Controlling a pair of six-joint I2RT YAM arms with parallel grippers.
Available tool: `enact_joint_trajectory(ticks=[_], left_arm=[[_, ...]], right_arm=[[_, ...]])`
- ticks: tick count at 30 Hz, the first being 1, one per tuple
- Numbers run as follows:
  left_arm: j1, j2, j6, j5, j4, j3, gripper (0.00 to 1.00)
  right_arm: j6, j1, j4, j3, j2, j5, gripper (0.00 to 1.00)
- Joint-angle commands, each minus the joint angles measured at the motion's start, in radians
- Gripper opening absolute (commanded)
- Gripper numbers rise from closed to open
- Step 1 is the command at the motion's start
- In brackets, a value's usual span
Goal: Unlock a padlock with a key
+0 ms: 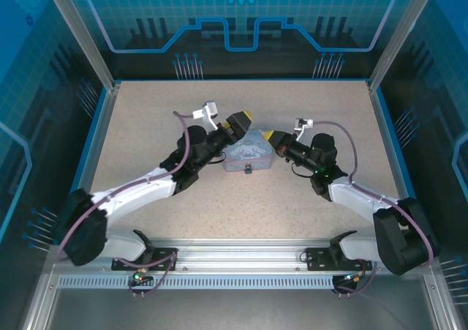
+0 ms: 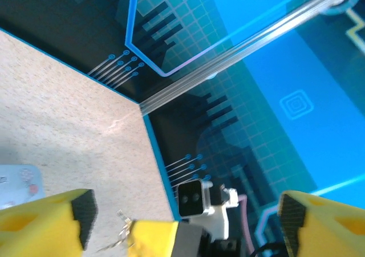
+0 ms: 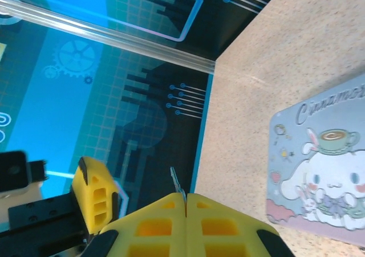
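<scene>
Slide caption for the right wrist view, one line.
Right tool shut on a thin key, cartoon box lying alongside on the table.

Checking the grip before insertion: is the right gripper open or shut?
Shut: the right gripper has its yellow fingers pressed together, the key pinched between.

Two arms are reaching over one table [image 1: 146, 125]: a left arm [image 1: 139, 191] and a right arm [image 1: 358, 198], each carrying one claw, the left claw [image 1: 240, 122] and the right claw [image 1: 268, 135]. One pale blue box [image 1: 245, 156], one padlock [image 1: 248, 171] and one key [image 3: 176, 184] are showing.
</scene>
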Motion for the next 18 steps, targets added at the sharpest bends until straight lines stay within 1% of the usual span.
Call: enact_joint_trajectory(ticks=[1,5,7,10,14,18], left_arm=[[0.003,-0.074,0.104,-0.011,-0.236,-0.044,0.98],[0.002,-0.102,0.145,0.026,-0.413,-0.06,0.99],[0.0,-0.091,0.155,0.073,-0.464,-0.073,0.99],[-0.017,-0.086,0.177,0.106,-0.493,-0.113,0.99],[-0.047,-0.08,0.226,0.125,-0.4,-0.216,0.99],[-0.058,-0.019,0.271,0.133,-0.313,-0.267,0.99]], right_arm=[[-0.079,-0.032,-0.09,-0.014,-0.051,-0.028,0.0],[-0.12,-0.061,-0.141,-0.015,-0.059,-0.046,0.0],[-0.124,-0.069,-0.147,-0.015,-0.051,-0.055,0.0],[-0.13,-0.071,-0.154,-0.006,-0.032,-0.066,0.0],[-0.137,-0.07,-0.167,0.022,0.011,-0.082,0.0],[-0.139,-0.067,-0.169,0.052,0.069,-0.091,0.0]])
